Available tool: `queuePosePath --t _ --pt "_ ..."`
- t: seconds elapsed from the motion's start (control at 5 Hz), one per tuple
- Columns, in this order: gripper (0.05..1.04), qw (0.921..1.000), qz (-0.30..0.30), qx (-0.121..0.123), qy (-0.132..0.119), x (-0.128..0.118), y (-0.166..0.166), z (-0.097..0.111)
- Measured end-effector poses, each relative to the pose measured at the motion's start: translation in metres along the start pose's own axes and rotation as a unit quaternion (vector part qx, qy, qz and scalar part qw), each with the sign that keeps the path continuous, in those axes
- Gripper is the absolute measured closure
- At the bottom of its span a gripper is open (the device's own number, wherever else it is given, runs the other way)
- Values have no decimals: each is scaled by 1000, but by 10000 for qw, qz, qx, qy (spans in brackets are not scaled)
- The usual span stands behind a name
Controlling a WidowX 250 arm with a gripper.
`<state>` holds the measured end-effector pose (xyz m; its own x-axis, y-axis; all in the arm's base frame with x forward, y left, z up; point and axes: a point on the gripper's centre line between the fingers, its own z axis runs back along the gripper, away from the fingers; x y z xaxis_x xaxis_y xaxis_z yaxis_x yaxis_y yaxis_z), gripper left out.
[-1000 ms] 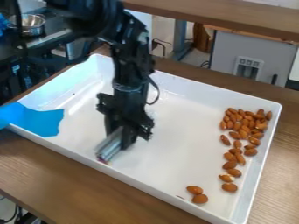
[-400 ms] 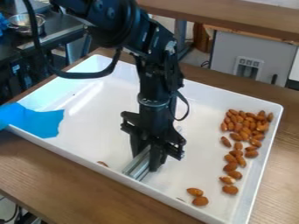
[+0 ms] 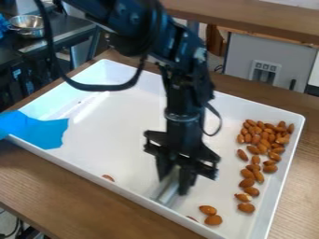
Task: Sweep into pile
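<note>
Wooden desk point(image 3: 50, 186), nuts mostly piled

Looks mostly done tbh. The main pile point(image 3: 265, 134) is bunched along the tray's point(image 3: 112, 135) right side in view, tailing off toward the near end. Still to be swept in: two loose nuts point(image 3: 207, 210) and a couple of strays point(image 3: 108, 178) by the near wall. A metal bar point(image 3: 164, 192) is gripped by the hand point(image 3: 173, 182), left of the pair.

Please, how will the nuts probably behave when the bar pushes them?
The nuts are small and rounded, so they look light and may roll or turn a little. The tray looks smooth and shiny, so they will probably slide easily. They lie loose, so a few could slip past the end of the narrow bar.
</note>
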<state>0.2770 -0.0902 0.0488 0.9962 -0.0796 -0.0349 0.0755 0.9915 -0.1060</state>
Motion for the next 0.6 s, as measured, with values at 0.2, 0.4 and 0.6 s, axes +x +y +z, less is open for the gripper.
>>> queuePosePath --t 0.2,0.4,0.6 --pt "703 9997 182 -179 -26 2 -22 -2" --pt "703 9985 347 -384 -151 8 -43 -4" --pt "703 9975 442 -508 -213 13 -51 -3"
